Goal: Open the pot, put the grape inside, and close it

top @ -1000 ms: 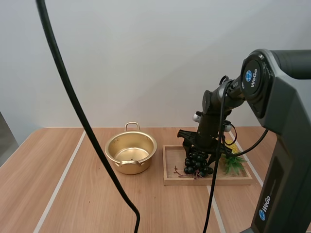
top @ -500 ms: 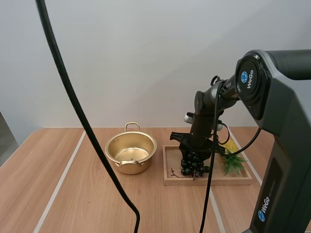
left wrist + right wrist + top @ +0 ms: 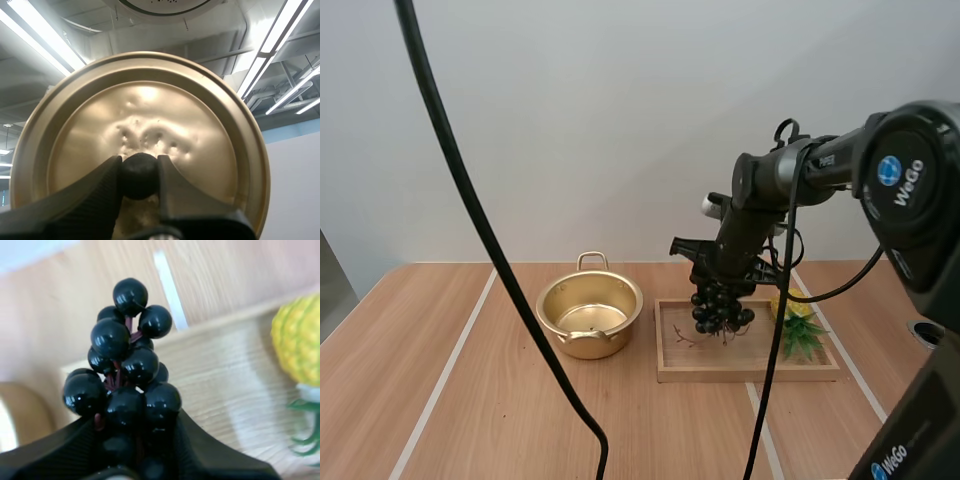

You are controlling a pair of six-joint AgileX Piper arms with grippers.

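— Pot (image 3: 590, 315) status? Open on the table (image 3: 450, 400)?
— Open and empty, sitting left of the wooden tray (image 3: 750, 372). Nothing has moved there.
— Lid?
— Lid (image 3: 140, 115) is off the pot. My left gripper (image 3: 139, 172) has it, fingers clamped on the black knob (image 3: 139, 176).
— What changed on the right?
— Grapes (image 3: 720, 308). A second ago the bunch lay on the tray. Half a second ago it was just coming off. Now it hangs free above the tray's left half. My right gripper (image 3: 725, 272) is pinched on the bunch's upper end and the berries dangle below the tips. The toy pineapple (image 3: 798, 322) stays on the tray.
— So the pick is good?
— I judge yes. The lift is under way and nothing dropped. Next I carry it left over the pot rim, lower and release. Then the lid goes back on.
— Risk?
— The bunch may swing on its stem. I'd traverse slowly so the berries don't clip the rim.
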